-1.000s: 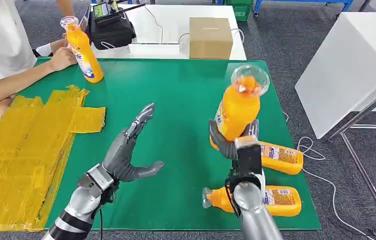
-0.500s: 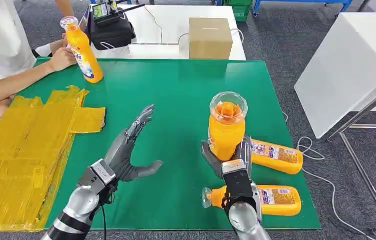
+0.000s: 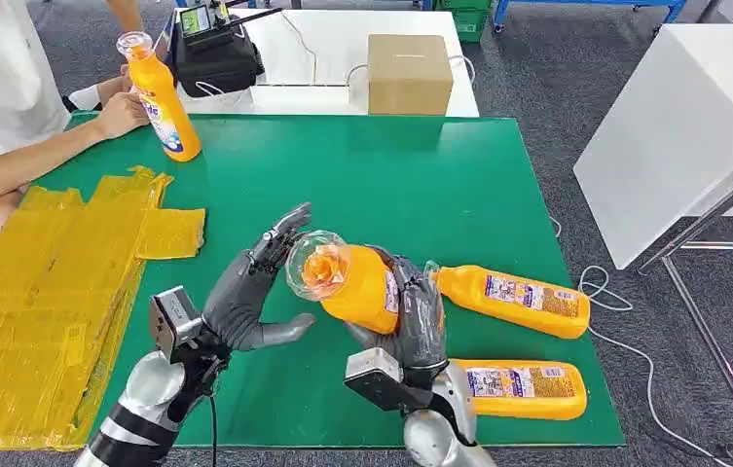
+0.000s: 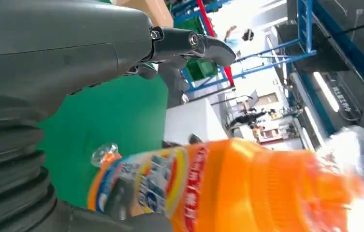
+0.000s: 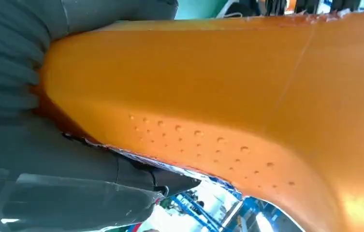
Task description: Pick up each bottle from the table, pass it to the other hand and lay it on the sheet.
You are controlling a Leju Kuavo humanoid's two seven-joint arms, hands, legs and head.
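Note:
My right hand (image 3: 411, 326) grips an orange bottle (image 3: 348, 282) by its body, tipped sideways with its clear cap toward my left hand (image 3: 245, 297). The left hand is spread open just beside the cap, holding nothing. The left wrist view has the same bottle (image 4: 247, 186) close in front of the open fingers (image 4: 189, 43). In the right wrist view the orange body (image 5: 228, 92) lies pressed against my right hand (image 5: 49, 183). Two more orange bottles lie on the green table: one (image 3: 513, 300) to the right, one (image 3: 518, 389) near the front edge. The yellow sheet (image 3: 46, 292) covers the table's left side.
A person at the far left holds a fourth orange bottle (image 3: 161, 97) upright on the green table (image 3: 362, 175). Behind the table stand a cardboard box (image 3: 410, 73) and a black device (image 3: 211, 53). A white block (image 3: 678, 126) is off to the right.
My right hand has swung the held bottle from upright down and to the left, tipping it sideways until its cap is beside the left hand. The left hand stayed open, barely moving.

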